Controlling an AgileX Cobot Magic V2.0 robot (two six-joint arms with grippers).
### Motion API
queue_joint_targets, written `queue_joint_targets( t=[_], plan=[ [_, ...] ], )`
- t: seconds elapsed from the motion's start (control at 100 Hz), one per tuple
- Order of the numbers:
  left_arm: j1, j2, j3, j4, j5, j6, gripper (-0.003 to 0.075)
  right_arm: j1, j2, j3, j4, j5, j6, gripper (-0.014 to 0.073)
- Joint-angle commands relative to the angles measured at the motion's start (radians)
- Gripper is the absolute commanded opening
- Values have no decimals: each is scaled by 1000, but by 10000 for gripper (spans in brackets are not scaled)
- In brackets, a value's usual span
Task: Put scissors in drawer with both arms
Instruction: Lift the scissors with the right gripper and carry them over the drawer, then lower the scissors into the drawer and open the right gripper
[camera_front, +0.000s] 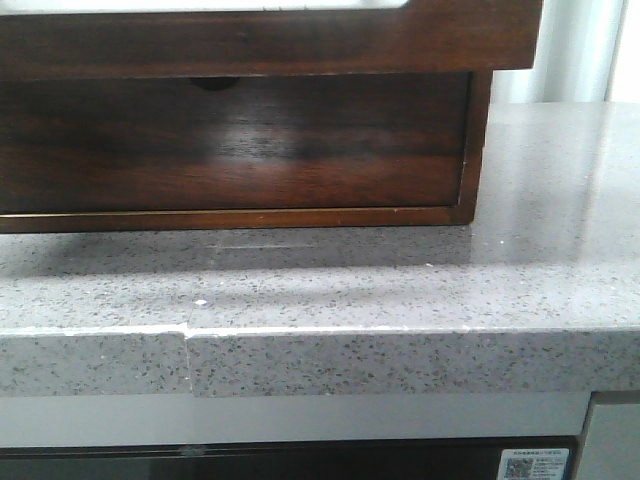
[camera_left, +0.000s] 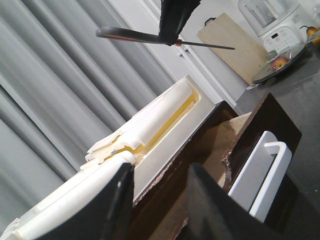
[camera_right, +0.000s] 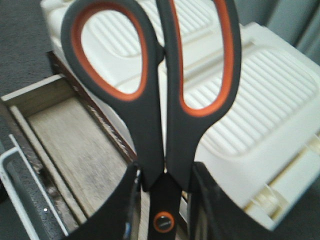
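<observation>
Your right gripper (camera_right: 162, 200) in the right wrist view is clamped on the scissors (camera_right: 155, 90), its two black fingers (camera_right: 125, 210) pressing either side just above the orange pivot screw, the grey, orange-lined loops pointing away from the camera. Beneath them the drawer (camera_right: 60, 145) stands pulled out, its pale wooden floor bare, beside a ribbed cream plastic box (camera_right: 270, 100). In the left wrist view your left gripper (camera_left: 157, 200) is parted a moderate way with nothing between its fingers, just over the drawer's dark-brown front (camera_left: 260, 130) and white handle (camera_left: 262, 170); the scissors (camera_left: 165, 39) hang closed and level above, held by the other arm. A white appliance (camera_left: 272, 20) stands far off, its panel print too small to read. In the front view you see only the dark wooden case's handle-less side on the speckled grey counter (camera_front: 400, 290); a small label with a QR code (camera_front: 537, 465) sits below, illegible.
</observation>
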Motion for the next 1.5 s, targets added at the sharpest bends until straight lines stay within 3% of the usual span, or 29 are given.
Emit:
queue_joint_targets(
  t=[0.0, 0.25, 0.55, 0.86, 1.49],
  plan=[
    [-7, 7, -30, -18, -50, -14, 241, 65, -8, -29, 24, -111, -52, -50],
    [-7, 7, -30, -18, -50, -14, 241, 234, 66, -29, -100, -121, -52, -50],
    [-7, 7, -30, -18, -50, -14, 241, 375, 175, -28, -347, -57, -53, -50],
    [-7, 7, -30, -18, -50, -14, 241, 382, 246, -28, -421, -34, -53, -50],
    [-7, 7, -30, -18, -50, -14, 241, 382, 308, -28, -432, 44, -53, -50]
  ],
)
